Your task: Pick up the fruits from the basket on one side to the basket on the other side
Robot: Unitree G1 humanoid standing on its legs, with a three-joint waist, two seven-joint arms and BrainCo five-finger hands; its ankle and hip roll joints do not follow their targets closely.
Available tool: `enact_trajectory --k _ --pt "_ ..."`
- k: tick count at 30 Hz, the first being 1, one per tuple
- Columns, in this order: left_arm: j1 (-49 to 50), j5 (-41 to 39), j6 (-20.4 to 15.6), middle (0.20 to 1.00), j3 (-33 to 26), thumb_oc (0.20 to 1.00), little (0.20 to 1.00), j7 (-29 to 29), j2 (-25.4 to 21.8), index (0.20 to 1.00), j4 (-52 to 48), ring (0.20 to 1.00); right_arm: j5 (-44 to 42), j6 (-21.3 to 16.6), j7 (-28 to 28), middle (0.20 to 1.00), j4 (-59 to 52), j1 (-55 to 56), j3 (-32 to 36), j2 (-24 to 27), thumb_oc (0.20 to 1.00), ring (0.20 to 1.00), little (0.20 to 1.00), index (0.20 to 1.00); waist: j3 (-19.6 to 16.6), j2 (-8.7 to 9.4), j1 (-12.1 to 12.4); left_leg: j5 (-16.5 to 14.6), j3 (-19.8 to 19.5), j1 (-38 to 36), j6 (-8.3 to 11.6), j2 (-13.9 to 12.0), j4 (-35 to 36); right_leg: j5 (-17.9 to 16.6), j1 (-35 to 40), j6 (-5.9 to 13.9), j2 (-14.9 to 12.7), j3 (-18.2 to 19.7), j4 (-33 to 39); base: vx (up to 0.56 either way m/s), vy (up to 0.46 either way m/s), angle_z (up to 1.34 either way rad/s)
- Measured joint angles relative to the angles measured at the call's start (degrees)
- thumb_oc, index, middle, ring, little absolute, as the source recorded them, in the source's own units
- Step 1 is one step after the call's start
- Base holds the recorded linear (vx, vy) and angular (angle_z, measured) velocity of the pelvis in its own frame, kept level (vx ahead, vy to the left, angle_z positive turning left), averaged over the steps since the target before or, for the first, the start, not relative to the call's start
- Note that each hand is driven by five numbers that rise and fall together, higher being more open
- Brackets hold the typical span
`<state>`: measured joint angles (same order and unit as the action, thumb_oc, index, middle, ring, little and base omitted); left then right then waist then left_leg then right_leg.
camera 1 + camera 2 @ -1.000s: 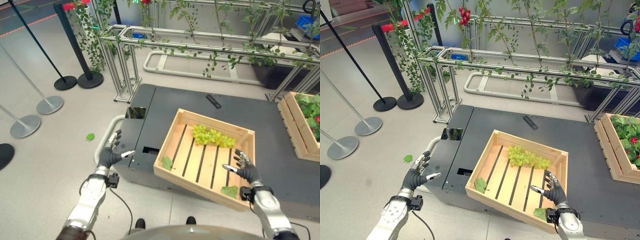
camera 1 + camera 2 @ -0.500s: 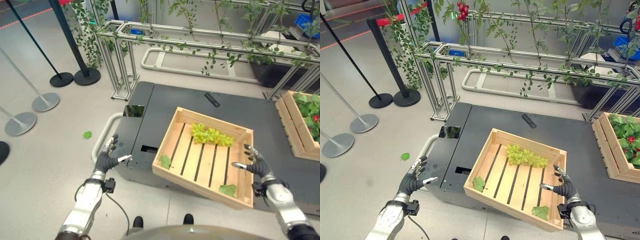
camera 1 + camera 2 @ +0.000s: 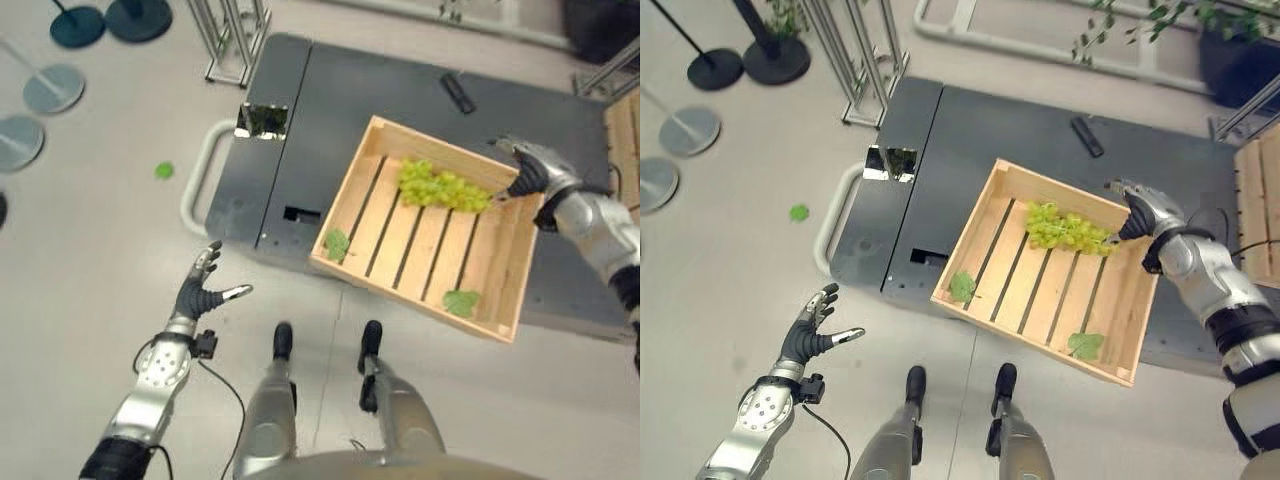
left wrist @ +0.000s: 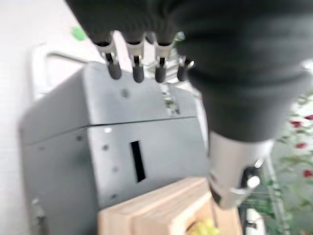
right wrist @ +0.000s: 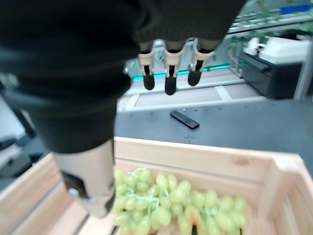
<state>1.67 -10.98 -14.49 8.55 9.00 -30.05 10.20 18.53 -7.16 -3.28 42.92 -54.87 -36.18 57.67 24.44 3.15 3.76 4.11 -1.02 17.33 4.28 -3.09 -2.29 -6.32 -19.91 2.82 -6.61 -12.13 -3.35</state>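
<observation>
Just beneath the right hand (image 3: 1137,208), fingers spread for the grab, lie the grapes (image 3: 1068,229) in the crate (image 3: 1040,345); left hand (image 3: 810,335) hangs open, idle.

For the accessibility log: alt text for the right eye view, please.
The right hand hovers open over green grapes at the far end of a wooden crate on a dark platform. The left hand hangs open over the floor.

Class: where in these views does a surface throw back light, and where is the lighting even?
Left eye view: the shiny panel on the dark cart mirrors its bright surroundings. Right eye view: the green grapes in the wooden crate are evenly lit, without glare.
</observation>
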Motion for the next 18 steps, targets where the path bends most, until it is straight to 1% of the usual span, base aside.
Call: enact_trajectory --k 1,3,5,8,11,14,18 --pt "-2.64 0.01 0.08 1.0 0.71 1.0 1.0 0.13 0.35 1.0 0.08 1.0 1.88 0.05 0.04 1.0 2.18 -3.13 -3.22 -0.06 1.0 1.0 1.0 1.0 1.89 -0.02 -0.15 0.02 -0.33 0.69 0.04 0.01 -0.38 0.39 -0.72 -0.54 -0.1 -0.02 -0.86 -0.04 -0.057 0.16" --pt "-5.12 0.02 0.08 1.0 1.88 1.0 1.0 0.31 0.56 1.0 0.0 1.0 3.76 0.58 0.25 1.0 2.61 -4.36 -5.29 -0.51 1.0 1.0 1.0 1.0 2.84 -0.06 0.17 0.06 -0.71 1.76 0.11 -0.29 -0.61 0.89 -1.73 -0.64 -0.06 -0.11 -1.72 -0.05 -0.061 0.15" --pt "-8.03 0.05 0.07 1.0 2.49 1.0 1.0 0.78 0.81 1.0 -0.02 1.0 5.4 0.67 0.3 1.0 3.32 -6.05 -6.69 -2.23 1.0 1.0 1.0 1.0 4.54 -0.07 0.2 0.07 -0.88 2.5 0.14 -0.27 -1.0 1.38 -2.56 -0.69 -0.19 -0.09 -2.85 -0.06 -0.079 0.11" --pt "-10.6 0.03 0.09 1.0 2.52 1.0 1.0 2.24 1.27 1.0 0.62 1.0 5.87 1.42 0.24 1.0 4.58 -7.37 -7.38 -5.43 1.0 1.0 1.0 1.0 5.03 -0.02 0.03 0.07 -0.82 3.88 0.14 -0.15 -1.29 1.99 -4.31 -0.68 -0.46 -0.05 -4.09 -0.03 -0.047 0.03" --pt "-11.37 0.02 0.1 1.0 2.59 1.0 1.0 2.95 2.21 1.0 0.75 1.0 6.67 1.93 0.2 1.0 5.49 -7.82 -7.58 -7.58 1.0 1.0 1.0 1.0 5.11 -0.01 0.06 0.09 -0.77 4.61 0.17 -0.17 -1.56 2.09 -5.12 -0.7 -0.42 0.07 -4.49 -0.03 -0.042 -0.01" --pt "-12.04 -0.01 0.1 1.0 2.73 1.0 1.0 4.03 2.61 1.0 0.83 1.0 6.71 2.61 -0.41 1.0 5.81 -8.36 -7.56 -8.43 1.0 1.0 1.0 1.0 5.12 -0.01 0.0 0.11 -0.76 5.87 0.2 -0.14 -2.01 2.25 -6.42 -0.75 -0.45 0.44 -5.04 0.0 0.0 0.0" --pt "-12.68 -1.07 0.11 1.0 2.75 1.0 1.0 5.45 3.86 1.0 1.9 1.0 6.65 3.53 -1.92 1.0 8.99 -9.16 -7.49 -10.73 1.0 1.0 1.0 1.0 5.12 0.0 -0.09 0.21 -0.82 7.88 0.33 0.05 -2.74 2.3 -8.6 -0.85 -0.42 0.7 -6.0 0.0 0.0 0.0"
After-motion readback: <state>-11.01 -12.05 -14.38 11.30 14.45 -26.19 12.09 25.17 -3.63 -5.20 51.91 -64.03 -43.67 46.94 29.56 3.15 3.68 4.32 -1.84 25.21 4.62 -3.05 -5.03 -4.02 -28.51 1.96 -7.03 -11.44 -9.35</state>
